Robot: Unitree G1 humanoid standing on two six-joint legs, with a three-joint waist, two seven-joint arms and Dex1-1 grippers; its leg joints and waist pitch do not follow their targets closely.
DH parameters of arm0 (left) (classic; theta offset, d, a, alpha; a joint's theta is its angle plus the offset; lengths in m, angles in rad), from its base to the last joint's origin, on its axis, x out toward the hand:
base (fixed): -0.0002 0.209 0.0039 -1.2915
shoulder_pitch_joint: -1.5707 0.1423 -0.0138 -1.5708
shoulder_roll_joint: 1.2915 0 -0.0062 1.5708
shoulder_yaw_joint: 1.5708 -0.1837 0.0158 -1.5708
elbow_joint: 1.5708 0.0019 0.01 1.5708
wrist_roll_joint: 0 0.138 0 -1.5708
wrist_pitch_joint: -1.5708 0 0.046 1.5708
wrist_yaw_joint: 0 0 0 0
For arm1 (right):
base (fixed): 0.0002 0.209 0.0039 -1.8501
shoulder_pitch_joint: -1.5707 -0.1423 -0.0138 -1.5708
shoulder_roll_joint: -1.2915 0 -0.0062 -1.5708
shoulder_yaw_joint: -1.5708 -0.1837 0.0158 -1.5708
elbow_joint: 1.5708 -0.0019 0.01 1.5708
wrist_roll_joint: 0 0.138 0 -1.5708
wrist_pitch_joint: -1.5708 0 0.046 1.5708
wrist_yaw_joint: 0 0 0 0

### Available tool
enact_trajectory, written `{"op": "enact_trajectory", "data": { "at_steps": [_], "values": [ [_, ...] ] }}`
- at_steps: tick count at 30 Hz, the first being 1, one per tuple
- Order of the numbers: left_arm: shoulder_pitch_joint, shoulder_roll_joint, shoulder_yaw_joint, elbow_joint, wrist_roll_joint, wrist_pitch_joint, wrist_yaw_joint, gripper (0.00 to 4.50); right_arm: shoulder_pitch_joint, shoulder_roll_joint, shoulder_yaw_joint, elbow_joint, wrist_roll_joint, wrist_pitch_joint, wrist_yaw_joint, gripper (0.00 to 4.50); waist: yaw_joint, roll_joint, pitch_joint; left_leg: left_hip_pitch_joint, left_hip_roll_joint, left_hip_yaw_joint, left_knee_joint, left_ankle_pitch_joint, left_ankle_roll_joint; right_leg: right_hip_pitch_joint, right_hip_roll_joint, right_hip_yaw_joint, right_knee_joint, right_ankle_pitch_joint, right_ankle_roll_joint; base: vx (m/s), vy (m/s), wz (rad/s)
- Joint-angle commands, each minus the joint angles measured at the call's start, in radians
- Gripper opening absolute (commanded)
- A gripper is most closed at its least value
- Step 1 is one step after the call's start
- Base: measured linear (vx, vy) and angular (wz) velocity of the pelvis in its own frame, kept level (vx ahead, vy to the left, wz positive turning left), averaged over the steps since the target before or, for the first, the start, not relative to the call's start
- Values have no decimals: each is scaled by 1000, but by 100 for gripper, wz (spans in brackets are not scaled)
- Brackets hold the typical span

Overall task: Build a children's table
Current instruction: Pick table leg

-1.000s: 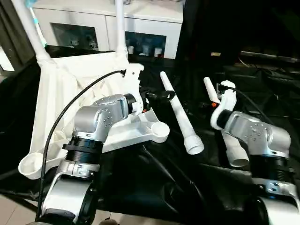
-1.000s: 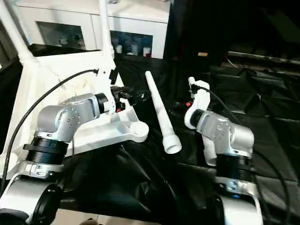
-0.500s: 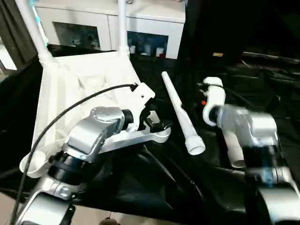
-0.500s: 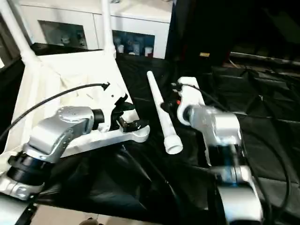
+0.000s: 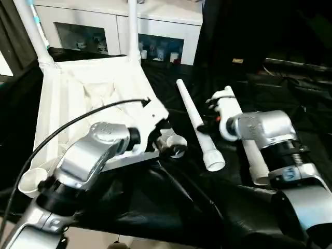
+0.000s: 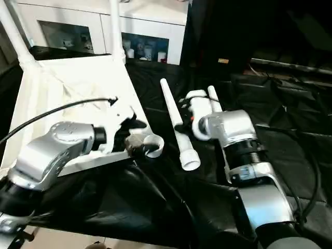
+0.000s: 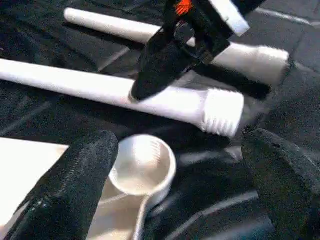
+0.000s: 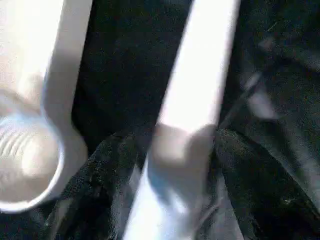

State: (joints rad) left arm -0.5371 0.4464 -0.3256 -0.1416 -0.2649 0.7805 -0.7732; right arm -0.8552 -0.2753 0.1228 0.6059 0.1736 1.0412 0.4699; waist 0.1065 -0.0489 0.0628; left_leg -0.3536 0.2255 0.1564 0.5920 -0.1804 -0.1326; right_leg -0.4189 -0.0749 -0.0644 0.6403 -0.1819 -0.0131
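The right tool (image 7: 150,80) has swung in from the right-hand leg (image 5: 249,145) onto the middle leg (image 5: 199,124) — fingers spread on either side of it, not yet clamped. The left tool (image 7: 175,200) has dropped to the tabletop's (image 5: 78,98) near corner socket (image 5: 176,145), fingers wide and holding nothing. No writing is legible. Two fitted legs run off the top edge.

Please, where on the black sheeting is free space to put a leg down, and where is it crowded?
Free: the black sheeting in front of the tabletop and the two lying legs, and the sheeting far right of them. Crowded: between the tabletop's near corner socket and the legs, where the left gripper and right gripper work.
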Motion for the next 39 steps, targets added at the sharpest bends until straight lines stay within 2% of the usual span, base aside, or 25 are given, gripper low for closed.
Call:
{"op": "enact_trajectory", "data": {
  "at_steps": [1, 5, 6, 11, 14, 15, 18, 20, 26, 28, 29, 30, 31, 32, 33, 34, 35, 36, 37, 38, 39],
  "values": [
    [0, 5, -15, -24, -6, 10, -9, 450, 4, -2, 4, 16, -15, 9, 12, 282, -2, 0, -75, -7, -13, 21, -60, -112, -45, 67, -41, 39, -71, -178, -142, 0, 0, 0],
    [-3, 3, -9, -30, -7, 16, -7, 450, 0, -8, 15, 51, -21, 13, 13, 282, -1, -2, -75, -7, -12, 21, -60, -112, -48, 67, -41, 40, -71, -177, -142, 0, 0, 0],
    [-3, 2, -7, -34, -8, 21, -6, 450, 2, -10, 20, 64, -22, 16, 15, 266, -1, -2, -74, -7, -12, 21, -60, -113, -48, 67, -41, 39, -71, -180, -141, 0, 0, 0],
    [6, 9, -7, -55, -13, 34, -15, 450, 0, -7, 33, 97, -35, 4, 32, 245, -1, 1, -75, -7, -12, 20, -59, -112, -49, 68, -41, 39, -69, -165, -148, 0, 0, 0],
    [10, 14, -6, -63, -16, 38, -17, 450, -2, -1, 34, 107, -39, -1, 32, 219, -1, -6, -75, -9, -13, 21, -59, -108, -44, 69, -40, 39, -70, -168, -147, 0, 0, 0],
    [12, 15, -6, -65, -17, 39, -17, 450, -2, 1, 34, 110, -40, -3, 30, 211, 0, -5, -75, -9, -13, 20, -59, -108, -45, 69, -41, 39, -68, -173, -146, 0, 0, 0],
    [13, 16, -4, -68, -19, 43, -18, 450, -4, 6, 26, 121, -38, -12, 21, 197, -1, -1, -74, -6, -12, 20, -61, -126, -49, 65, -42, 39, -73, -204, -139, 0, 0, 0],
    [12, 14, -2, -72, -22, 50, -17, 450, -6, 6, 22, 129, -38, -17, 16, 195, -2, -5, -73, -6, -12, 20, -61, -135, -51, 65, -42, 39, -74, -220, -134, 0, 0, 0],
    [18, 11, 6, -75, -31, 59, -10, 450, -7, 5, -5, 146, -44, -40, -3, 189, -3, -8, -75, -6, -12, 21, -60, -132, -51, 64, -41, 39, -74, -217, -130, 0, 0, 0],
    [26, 6, 15, -75, -38, 62, -3, 450, -4, 8, -34, 145, -37, -44, -28, 189, -4, -9, -75, -6, -12, 21, -60, -126, -51, 64, -40, 39, -73, -211, -130, 0, 0, 0],
    [28, 0, 21, -69, -40, 60, 3, 450, 0, 7, -50, 136, -29, -44, -36, 189, -4, -2, -76, -6, -12, 21, -59, -121, -53, 64, -40, 40, -70, -198, -132, 0, 0, 0],
    [19, -31, 43, -40, -38, 52, 34, 450, 13, 2, -89, 101, -9, -62, -49, 188, -5, -4, -76, -6, -13, 22, -58, -119, -52, 64, -38, 40, -71, -188, -132, 0, 0, 0],
    [17, -39, 51, -31, -37, 50, 44, 450, 17, 2, -100, 90, -3, -69, -53, 188, -3, -6, -78, -6, -13, 23, -57, -110, -51, 66, -38, 40, -70, -168, -135, 0, 0, 0],
    [11, -60, 72, -17, -44, 52, 61, 450, 23, 3, -125, 71, 14, -68, -54, 188, -1, 1, -78, -9, -15, 21, -58, -102, -50, 69, -37, 39, -68, -146, -138, 0, 0, 0],
    [0, -87, 101, 3, -56, 53, 85, 450, 34, 7, -158, 39, 39, -73, -51, 188, -1, -3, -78, -9, -16, 22, -57, -100, -48, 70, -36, 40, -69, -137, -137, 0, 0, 0],
    [-18, -124, 145, 33, -75, 52, 117, 450, 51, 13, -206, -6, 77, -78, -46, 188, 4, 11, -80, -8, -17, 20, -55, -99, -47, 71, -37, 40, -67, -110, -142, 0, 0, 0],
    [-29, -144, 171, 50, -91, 54, 130, 450, 60, 17, -234, -26, 99, -79, -41, 188, 6, 14, -84, -7, -17, 19, -54, -95, -43, 73, -36, 39, -64, -87, -151, 0, 0, 0],
    [-46, -174, 210, 73, -118, 60, 150, 450, 78, 24, -271, -55, 133, -93, -28, 188, 6, 14, -84, -7, -17, 19, -54, -95, -43, 73, -36, 39, -64, -87, -151, 0, 0, 0],
    [-74, -227, 277, 109, -166, 73, 188, 450, 114, 37, -335, -110, 201, -121, 11, 188, 6, 10, -81, -9, -23, 24, -53, -112, -29, 76, -32, 41, -73, -82, -157, 0, 0, 0],
    [-74, -227, 277, 109, -166, 73, 188, 450, 114, 37, -335, -110, 201, -121, 11, 188, 11, 8, -84, -8, -19, 20, -54, -114, -21, 77, -37, 38, -71, -90, -167, 0, 0, 0],
    [-97, -257, 318, 140, -193, 87, 211, 450, 132, 42, -370, -143, 238, -121, 30, 188, 10, 13, -83, -8, -20, 19, -54, -115, -19, 77, -35, 37, -69, -90, -172, 0, 0, 0]
  ]
}}
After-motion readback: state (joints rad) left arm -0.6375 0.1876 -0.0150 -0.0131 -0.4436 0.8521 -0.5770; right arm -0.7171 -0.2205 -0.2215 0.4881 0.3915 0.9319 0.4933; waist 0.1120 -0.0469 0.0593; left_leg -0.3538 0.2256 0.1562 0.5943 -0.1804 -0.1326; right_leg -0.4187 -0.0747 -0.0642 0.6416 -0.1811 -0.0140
